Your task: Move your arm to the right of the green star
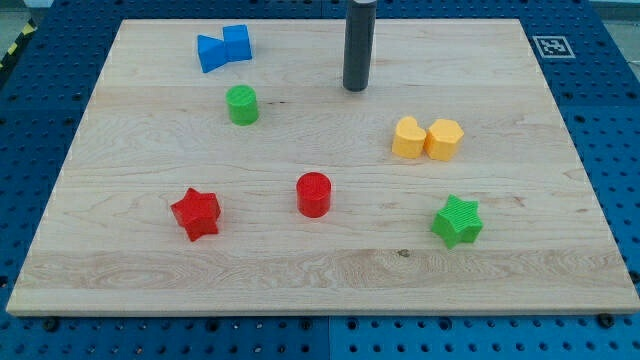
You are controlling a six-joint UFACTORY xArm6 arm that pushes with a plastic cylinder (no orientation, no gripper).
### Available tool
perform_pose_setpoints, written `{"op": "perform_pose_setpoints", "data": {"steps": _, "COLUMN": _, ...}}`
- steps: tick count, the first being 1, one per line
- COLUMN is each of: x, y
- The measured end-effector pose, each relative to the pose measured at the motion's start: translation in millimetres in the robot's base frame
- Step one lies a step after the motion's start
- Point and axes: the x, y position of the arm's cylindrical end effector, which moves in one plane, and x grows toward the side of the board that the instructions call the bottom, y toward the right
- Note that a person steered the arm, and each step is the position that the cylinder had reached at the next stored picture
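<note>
A wooden board (pixel 560 150) on a blue pegboard is seen. The two yellow blocks (pixel 427 138), touching each other, lie between my tip (pixel 355 88) and the green star (pixel 458 221), slightly toward the view's right of the tip. The star is found well below and to the view's right of the tip; no long axis can be made out. A green cylinder (pixel 241 104), two blue blocks (pixel 224 47), a red cylinder (pixel 313 194) and a red star (pixel 195 213) are placed elsewhere. Nothing is touched by the tip.
</note>
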Motion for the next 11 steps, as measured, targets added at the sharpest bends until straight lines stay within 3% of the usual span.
{"op": "perform_pose_setpoints", "data": {"steps": 4, "x": 1, "y": 34}}
{"op": "perform_pose_setpoints", "data": {"steps": 6, "x": 2, "y": 80}}
{"op": "perform_pose_setpoints", "data": {"steps": 9, "x": 68, "y": 175}}
{"op": "perform_pose_setpoints", "data": {"steps": 11, "x": 146, "y": 182}}
